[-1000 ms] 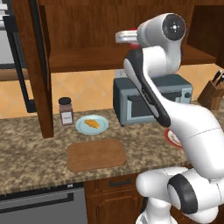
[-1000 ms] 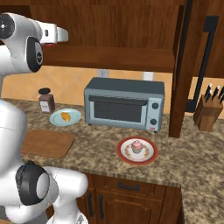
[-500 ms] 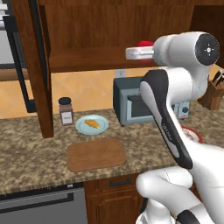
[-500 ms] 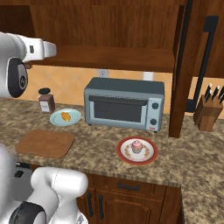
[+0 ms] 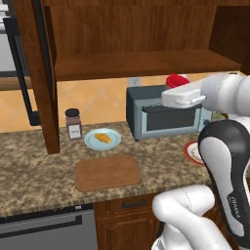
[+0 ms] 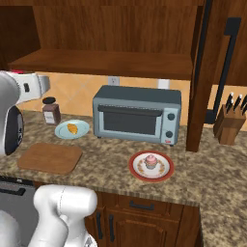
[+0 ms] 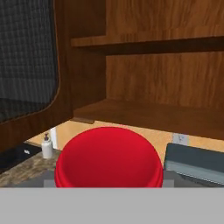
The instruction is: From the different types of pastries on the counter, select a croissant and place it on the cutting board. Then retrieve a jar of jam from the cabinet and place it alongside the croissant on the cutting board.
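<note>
The red jar of jam (image 5: 177,80) hangs in the air in front of the cabinet (image 5: 136,63), well short of the toaster oven. My gripper (image 5: 178,88) is shut on it. In the hand view my fingertips show on both sides of the jar's red lid (image 7: 109,158). The croissant (image 5: 102,138) lies on a light blue plate (image 6: 62,131) on the counter (image 6: 111,159). In front of that plate lies the bare cutting board (image 5: 107,172). A pink-frosted cupcake (image 6: 151,161) sits on a red-rimmed plate (image 6: 166,171) to the right.
A grey toaster oven (image 6: 137,115) stands at the back, beyond the jar. A brown dark-lidded jar (image 5: 73,124) is beside the croissant plate, next to the cabinet's wooden post (image 5: 41,78). A knife block (image 6: 230,124) stands far right. My own arm (image 5: 227,161) covers the counter's right side.
My hand has swung right and down, away from the cabinet shelf, carrying the red jar to a spot well short of the toaster oven. Nothing on the counter has moved.
</note>
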You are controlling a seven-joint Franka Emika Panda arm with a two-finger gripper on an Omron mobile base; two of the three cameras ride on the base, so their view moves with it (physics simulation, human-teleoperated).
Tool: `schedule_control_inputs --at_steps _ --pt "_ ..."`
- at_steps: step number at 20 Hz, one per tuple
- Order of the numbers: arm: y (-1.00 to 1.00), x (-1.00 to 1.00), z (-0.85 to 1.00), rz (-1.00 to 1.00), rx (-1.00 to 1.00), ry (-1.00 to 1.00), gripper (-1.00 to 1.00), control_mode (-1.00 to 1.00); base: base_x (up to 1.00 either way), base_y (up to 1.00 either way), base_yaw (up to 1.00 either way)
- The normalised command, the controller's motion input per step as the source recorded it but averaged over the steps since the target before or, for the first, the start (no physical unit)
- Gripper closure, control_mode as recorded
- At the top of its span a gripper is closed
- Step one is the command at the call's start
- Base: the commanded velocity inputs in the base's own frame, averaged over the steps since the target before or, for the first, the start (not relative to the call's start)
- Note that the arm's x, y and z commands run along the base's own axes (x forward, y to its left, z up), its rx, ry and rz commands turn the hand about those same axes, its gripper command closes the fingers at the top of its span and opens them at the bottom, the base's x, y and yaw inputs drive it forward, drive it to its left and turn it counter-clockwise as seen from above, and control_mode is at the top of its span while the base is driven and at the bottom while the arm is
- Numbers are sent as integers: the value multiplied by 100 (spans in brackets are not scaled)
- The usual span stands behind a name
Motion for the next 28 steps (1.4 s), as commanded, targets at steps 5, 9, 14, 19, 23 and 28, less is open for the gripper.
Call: schedule_control_inputs --at_steps 5,9,14,19,23,28 --pt "0 -100 -35 34 -1 0 100 -100 0 0 0" --pt "0 -100 -41 40 -4 0 100 -100 0 0 0" --pt "0 -100 -42 41 -8 0 100 -100 0 0 0" --pt "0 -27 -18 15 -3 -2 100 -100 0 0 0" --pt "0 20 -73 0 -2 -19 100 -100 0 0 0" --pt "0 3 -97 0 0 -20 100 -100 0 0 0"
